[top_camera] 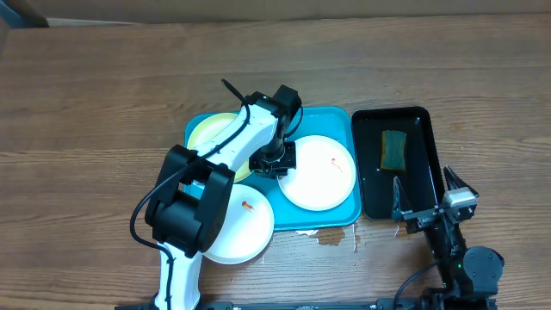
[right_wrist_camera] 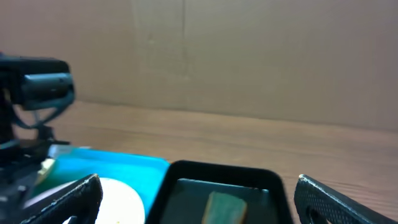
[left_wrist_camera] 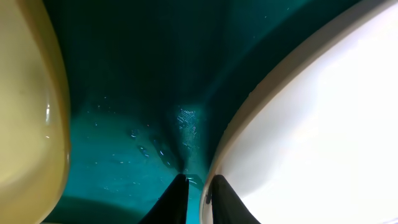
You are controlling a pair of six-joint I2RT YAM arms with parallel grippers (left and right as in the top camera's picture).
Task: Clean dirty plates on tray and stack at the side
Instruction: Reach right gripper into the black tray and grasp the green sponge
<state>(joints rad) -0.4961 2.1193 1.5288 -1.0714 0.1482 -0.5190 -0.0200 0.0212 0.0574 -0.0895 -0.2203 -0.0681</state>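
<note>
A brown wood-grain table (top_camera: 103,86) carries a turquoise tray (top_camera: 340,120) near its centre. A narrow black tray (top_camera: 417,146) lies just beside it at 3 o'clock, its long side nearly touching the turquoise tray's short side. At the turquoise tray's 7 o'clock corner, a white plate (top_camera: 250,228) with a small orange smear overlaps the rim and reaches out over the bare wood, while a small wet-looking patch (top_camera: 331,237) marks the tabletop at 5 o'clock, right against the tray's near edge.
</note>
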